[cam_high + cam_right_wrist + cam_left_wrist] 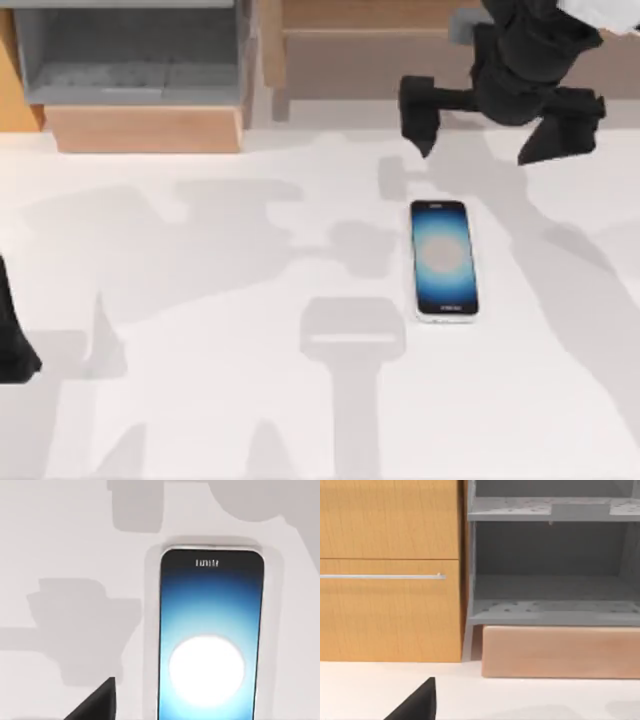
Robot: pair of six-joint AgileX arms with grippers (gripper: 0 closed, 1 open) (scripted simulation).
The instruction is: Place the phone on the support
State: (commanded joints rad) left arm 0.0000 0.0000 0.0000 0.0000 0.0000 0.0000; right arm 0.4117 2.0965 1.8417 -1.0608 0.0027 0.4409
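Note:
The phone [443, 258] lies flat on the white table [200, 300], right of centre, its blue screen with a pale centre facing up. In the right wrist view the phone [211, 640] is close below the camera, its short end pointing away. My right gripper [478, 152] hovers open above the table just behind the phone's far end, nothing between its dark fingers [97, 702]. My left arm [12, 340] stays parked at the table's left edge. The support is out of view.
A grey shelf unit [130, 60] on a pale wooden base [150, 128] stands at the back left, also seen as grey shelves [550, 560] beside an orange wooden cabinet [390, 570]. Wooden furniture [370, 40] lines the back edge behind my right arm.

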